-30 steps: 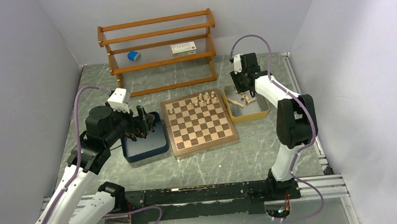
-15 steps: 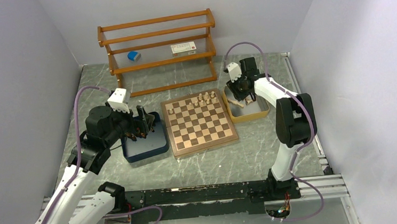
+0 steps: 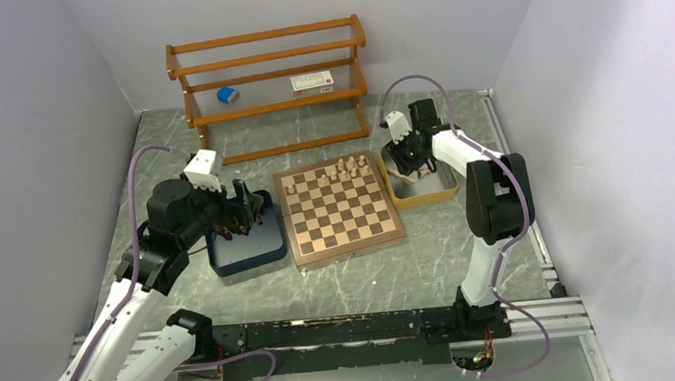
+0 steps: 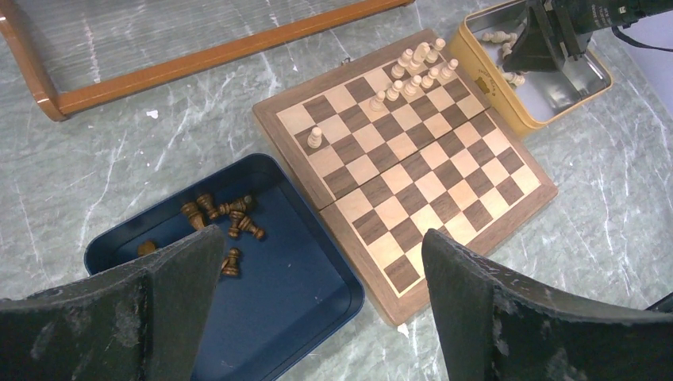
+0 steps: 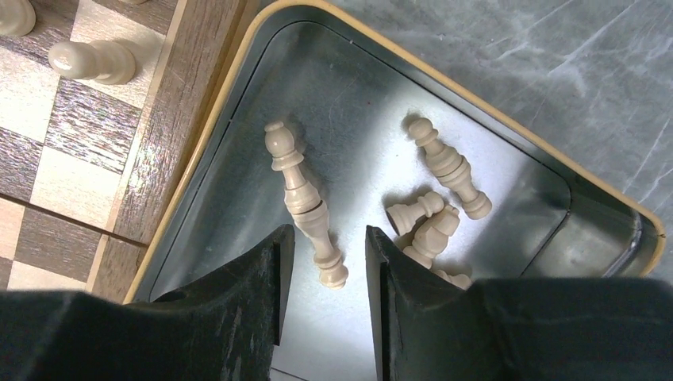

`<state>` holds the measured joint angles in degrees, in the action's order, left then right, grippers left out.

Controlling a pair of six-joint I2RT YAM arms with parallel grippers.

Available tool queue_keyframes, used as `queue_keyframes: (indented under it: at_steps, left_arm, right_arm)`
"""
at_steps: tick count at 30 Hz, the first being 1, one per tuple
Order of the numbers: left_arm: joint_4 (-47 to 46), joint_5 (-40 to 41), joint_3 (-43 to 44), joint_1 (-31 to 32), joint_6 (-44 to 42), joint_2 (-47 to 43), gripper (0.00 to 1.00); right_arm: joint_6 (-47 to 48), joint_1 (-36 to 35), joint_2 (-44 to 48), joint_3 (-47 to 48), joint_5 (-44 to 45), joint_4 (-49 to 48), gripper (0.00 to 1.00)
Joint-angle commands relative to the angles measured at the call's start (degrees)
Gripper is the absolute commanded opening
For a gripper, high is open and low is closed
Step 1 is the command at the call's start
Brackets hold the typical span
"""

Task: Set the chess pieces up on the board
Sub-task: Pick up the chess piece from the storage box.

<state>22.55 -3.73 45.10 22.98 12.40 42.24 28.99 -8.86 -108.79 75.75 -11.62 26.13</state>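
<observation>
Right hand (image 5: 327,242) pointing down into yellow tray (image 5: 357,95), narrowly open astride a lying cream piece (image 5: 301,194), not gripping

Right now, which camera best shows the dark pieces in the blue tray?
Left wrist: the dark pieces lie exposed in the navy tray. Top external: the left end effector obscures them; right wrist misses them.

Right wrist view, 4 o'clock: the right end effector (image 5: 327,242) partly covers clustered cream chess pieces (image 5: 435,228); count indeterminate.
</observation>
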Motion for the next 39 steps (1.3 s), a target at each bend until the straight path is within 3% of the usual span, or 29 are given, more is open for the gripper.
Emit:
queue_keyframes:
  at_steps: [1, 12, 17, 28, 35, 39]
  left_arm:
    - [-0.31, 0.24, 0.42, 0.38, -0.15, -0.37, 0.99]
    - [-0.31, -0.32, 0.47, 0.34, -0.22, -0.36, 0.99]
    - [-0.7, -0.09, 0.16, 0.36, -0.12, -1.18, 0.99]
    - [-0.48, -0.1, 0.34, 0.31, -0.02, -0.82, 0.99]
    - [-2.11, -2.0, -0.09, 0.33, 0.37, 0.23, 0.99]
    - [0.59, 2.17, 2.48, 0.31, 0.77, 2.44, 0.99]
  right_arm:
    - [1.17, 0.25, -1.31, 0.74, -0.46, -1.14, 0.42]
    - [1.36, -0.41, -4.5, 1.84, -0.04, 0.74, 0.41]
    - [1.1, -0.45, -5.07, 2.07, 1.43, 0.56, 0.34]
    - [-1.71, -1.01, -1.3, 1.32, 2.6, -1.88, 0.1]
    - [-4.6, -2.0, 1.83, 1.33, 5.46, -2.32, 0.04]
    - [-6.8, -2.82, 3.73, 1.95, 7.47, -1.45, 0.03]
